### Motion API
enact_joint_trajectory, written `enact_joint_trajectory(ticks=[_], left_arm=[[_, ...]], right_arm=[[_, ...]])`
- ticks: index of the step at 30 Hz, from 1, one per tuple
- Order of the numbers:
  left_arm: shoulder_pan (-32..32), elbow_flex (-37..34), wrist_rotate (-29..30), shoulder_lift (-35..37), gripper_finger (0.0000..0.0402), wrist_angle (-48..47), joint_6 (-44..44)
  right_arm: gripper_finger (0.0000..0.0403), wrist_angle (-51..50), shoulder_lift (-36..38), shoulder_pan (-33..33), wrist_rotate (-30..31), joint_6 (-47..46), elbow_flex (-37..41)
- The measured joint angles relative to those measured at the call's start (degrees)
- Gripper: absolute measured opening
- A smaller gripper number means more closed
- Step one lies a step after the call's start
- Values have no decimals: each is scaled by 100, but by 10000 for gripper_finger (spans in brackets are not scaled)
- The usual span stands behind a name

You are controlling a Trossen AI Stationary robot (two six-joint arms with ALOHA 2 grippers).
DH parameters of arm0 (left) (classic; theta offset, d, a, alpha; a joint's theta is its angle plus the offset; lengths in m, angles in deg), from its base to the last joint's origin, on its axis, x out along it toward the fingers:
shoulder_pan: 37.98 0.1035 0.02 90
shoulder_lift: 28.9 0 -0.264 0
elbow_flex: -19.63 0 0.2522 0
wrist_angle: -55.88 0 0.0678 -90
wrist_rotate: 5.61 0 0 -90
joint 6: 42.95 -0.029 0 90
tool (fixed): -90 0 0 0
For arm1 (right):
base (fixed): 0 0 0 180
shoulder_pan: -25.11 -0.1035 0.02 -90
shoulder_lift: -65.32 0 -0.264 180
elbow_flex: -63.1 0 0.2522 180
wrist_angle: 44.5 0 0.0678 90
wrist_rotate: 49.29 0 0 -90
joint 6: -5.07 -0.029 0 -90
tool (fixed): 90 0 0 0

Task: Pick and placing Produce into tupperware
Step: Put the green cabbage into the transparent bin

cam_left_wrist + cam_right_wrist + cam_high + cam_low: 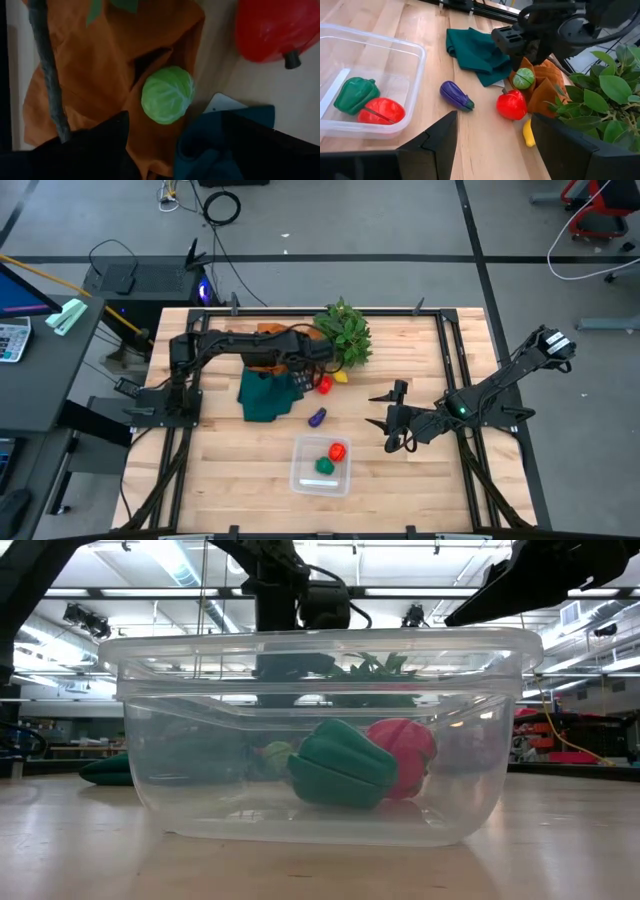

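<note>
The clear tub stands on the table near its front edge, holding a green pepper and a red piece. A light green cabbage rests on an orange cloth. Beside it on the wood lie a red piece, a purple eggplant and a yellow piece. My left gripper hovers open just above the cabbage, one finger on each side. My right gripper is open, right of the tub.
A bushy leafy plant stands at the far side, right of the orange cloth. A dark green cloth lies bunched left of the loose pieces. Bare wood lies between the eggplant and the tub.
</note>
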Motion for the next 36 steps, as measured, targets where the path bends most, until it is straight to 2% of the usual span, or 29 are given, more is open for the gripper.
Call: enact_joint_trajectory(ticks=[18, 36], left_arm=[[249, 0, -653, -143, 316, 264, -197], [296, 0, -657, -545, 313, 303, -199]], right_arm=[[212, -1, 0, 0, -10, -32, 0], [212, -61, -2, 0, -33, -125, 0]])
